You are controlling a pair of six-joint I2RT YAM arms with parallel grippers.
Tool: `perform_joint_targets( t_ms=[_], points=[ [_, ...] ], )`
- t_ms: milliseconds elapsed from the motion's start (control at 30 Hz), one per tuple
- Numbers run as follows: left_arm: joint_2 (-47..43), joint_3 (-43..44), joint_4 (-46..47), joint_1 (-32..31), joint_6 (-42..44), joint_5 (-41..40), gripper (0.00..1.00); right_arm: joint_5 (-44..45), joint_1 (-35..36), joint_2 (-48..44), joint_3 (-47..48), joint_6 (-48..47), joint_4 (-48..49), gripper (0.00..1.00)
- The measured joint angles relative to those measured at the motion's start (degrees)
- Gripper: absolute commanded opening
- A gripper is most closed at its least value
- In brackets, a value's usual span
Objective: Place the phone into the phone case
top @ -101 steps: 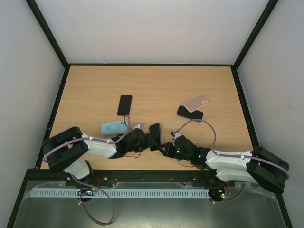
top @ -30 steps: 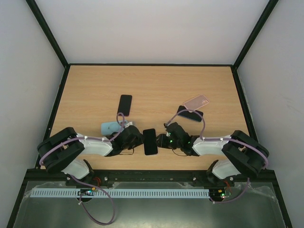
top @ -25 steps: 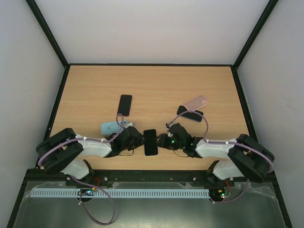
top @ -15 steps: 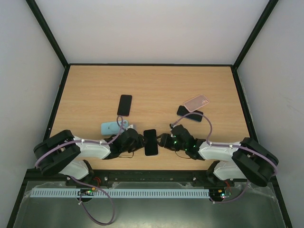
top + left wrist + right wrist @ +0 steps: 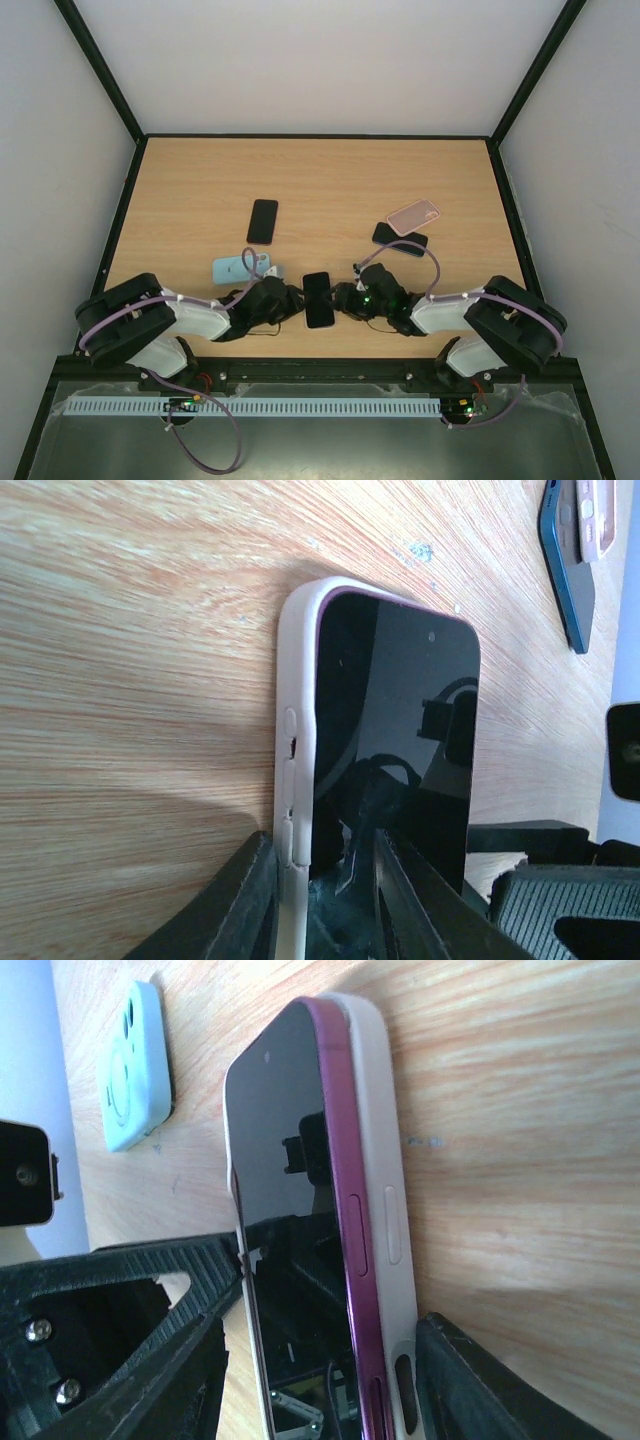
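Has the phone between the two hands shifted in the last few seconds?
Yes. The phone has come toward the table's near edge: earlier already nearer than the light blue case, now a little more so.

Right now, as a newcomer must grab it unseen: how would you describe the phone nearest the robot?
On the wooden table, look at the middle of the near edge. A phone lies flat there, screen up. It alone rests in a pale case; the black phone farther back is bare.

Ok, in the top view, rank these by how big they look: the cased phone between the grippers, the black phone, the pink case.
1. cased phone
2. pink case and black phone: they look alike, so not ranked.
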Motion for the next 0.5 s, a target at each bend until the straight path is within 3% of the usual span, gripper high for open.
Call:
perform_joint_targets(
  t_ms=[267,500],
  points=[
    [-1.9,-2.3,1.6,0.0,-1.5,-1.8,0.38,-5.1,-0.1,-2.6,-0.5,3.9,2.3,0.52],
    [-5.5,-3.1,-2.3,0.0,-2.1,-2.5,0.39,-7.3,0.1,-4.2,-0.5,4.9,6.6,0.52]
  ],
)
